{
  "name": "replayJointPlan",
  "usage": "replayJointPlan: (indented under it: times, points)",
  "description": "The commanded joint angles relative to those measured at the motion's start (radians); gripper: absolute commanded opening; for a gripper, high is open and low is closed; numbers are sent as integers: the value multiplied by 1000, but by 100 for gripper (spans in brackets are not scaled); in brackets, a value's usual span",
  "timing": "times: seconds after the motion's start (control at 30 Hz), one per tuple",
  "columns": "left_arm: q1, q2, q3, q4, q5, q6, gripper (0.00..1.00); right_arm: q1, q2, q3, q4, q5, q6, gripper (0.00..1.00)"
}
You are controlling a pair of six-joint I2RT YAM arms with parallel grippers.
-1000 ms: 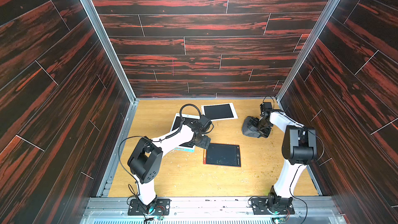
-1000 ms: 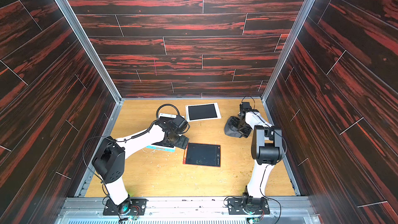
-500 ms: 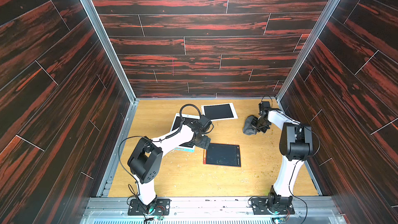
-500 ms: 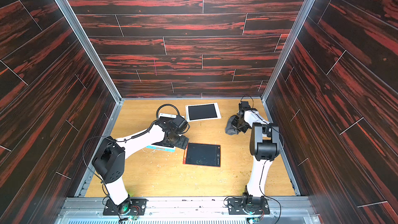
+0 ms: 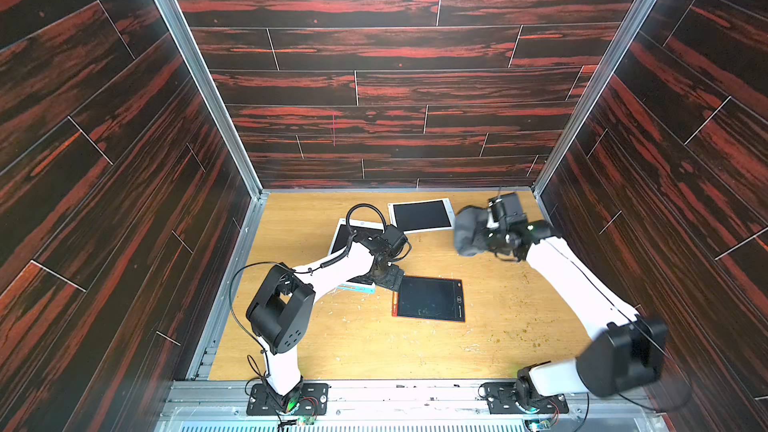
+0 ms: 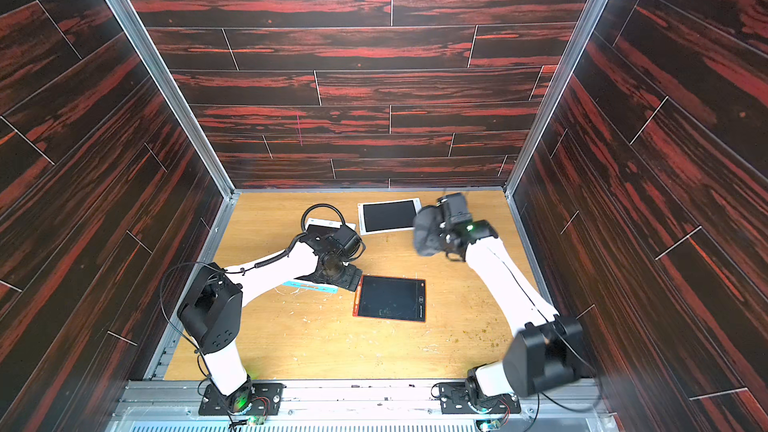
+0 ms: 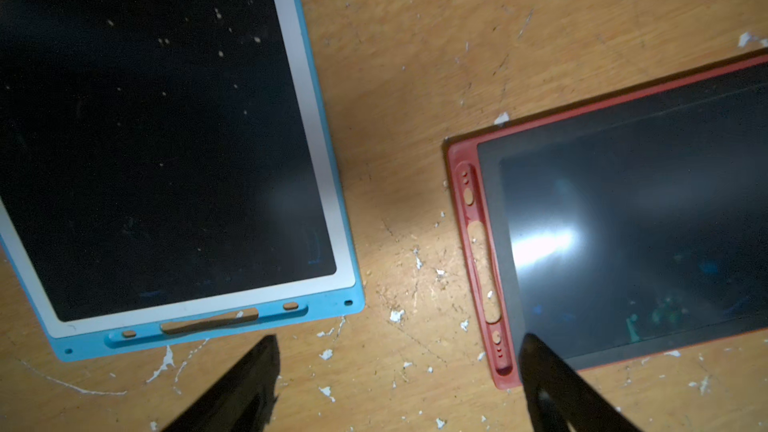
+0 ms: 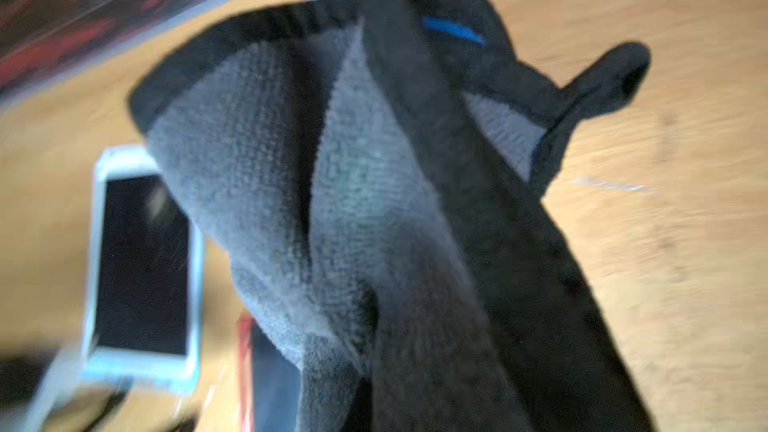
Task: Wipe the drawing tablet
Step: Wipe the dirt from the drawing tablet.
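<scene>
A red drawing tablet (image 5: 429,299) lies flat near the middle of a wooden table (image 5: 519,326), with faint green marks on its dark screen. The left gripper (image 7: 397,338) hovers wide open at the tablet's far left corner, beside a blue tablet (image 7: 166,139). At the far right, the right gripper (image 5: 484,232) is clamped on a grey cloth (image 5: 467,230), held above the table near a white tablet (image 5: 420,216).

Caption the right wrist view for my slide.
Grey cloth fills the frame above the wooden table, a light-framed tablet and a red tablet showing past it.
</scene>
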Motion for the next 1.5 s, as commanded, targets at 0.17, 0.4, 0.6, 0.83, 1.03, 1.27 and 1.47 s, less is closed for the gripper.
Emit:
replayJointPlan:
  times: [0.17,0.4,0.6,0.83,1.03,1.27,1.47]
  points:
    - [-10,39,-22,-22,-4,-15,88,275,49,-209,-15,-174,61,0]
    - [-44,99,9,-46,-34,-43,86,329,155,-269,97,-248,103,0]
    - [-68,157,52,-79,-88,-53,87,331,194,-280,45,-132,99,0]
    - [-82,208,90,-105,-116,-50,87,362,276,-259,57,-116,124,0]
    - [-86,212,81,-110,-127,-55,87,437,375,-191,124,-209,164,0]
    - [-90,200,72,-102,-117,-65,87,463,434,-139,63,-119,201,0]
    - [-90,188,60,-97,-114,-57,88,320,321,-334,-38,76,193,0]
